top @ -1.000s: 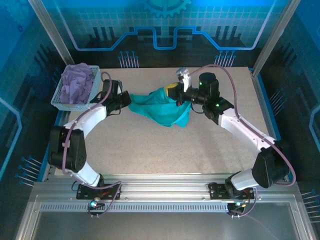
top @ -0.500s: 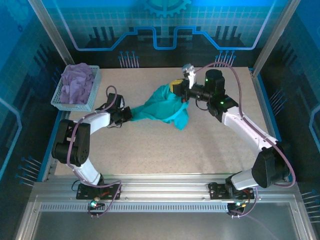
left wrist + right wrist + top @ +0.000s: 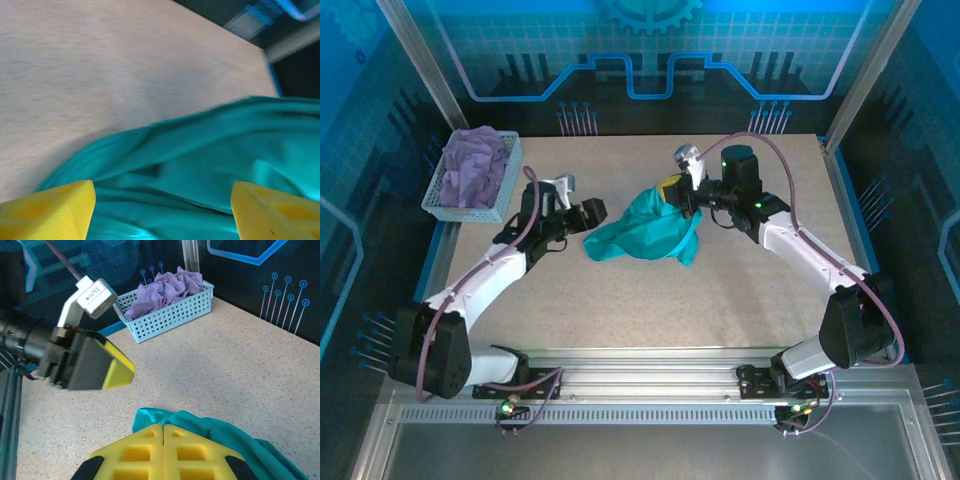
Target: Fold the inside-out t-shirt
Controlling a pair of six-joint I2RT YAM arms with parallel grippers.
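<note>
From above: find t-shirt [image 3: 642,230] bunched in middle of table [image 3: 620,300], upper right corner raised to right gripper [image 3: 686,197], with left gripper [image 3: 592,213] just beside its left tip.

At left wrist: fingers [image 3: 55,210] spread wide, gripping nothing, teal folds between.

At right wrist: pads [image 3: 190,437] pressed together, pinching shirt's edge; beyond, basket [image 3: 170,315] of purple cloth [image 3: 167,287].

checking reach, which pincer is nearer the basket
Left. The left pincer is between basket and shirt; the right pincer is beyond, shut on the shirt's far side.
</note>
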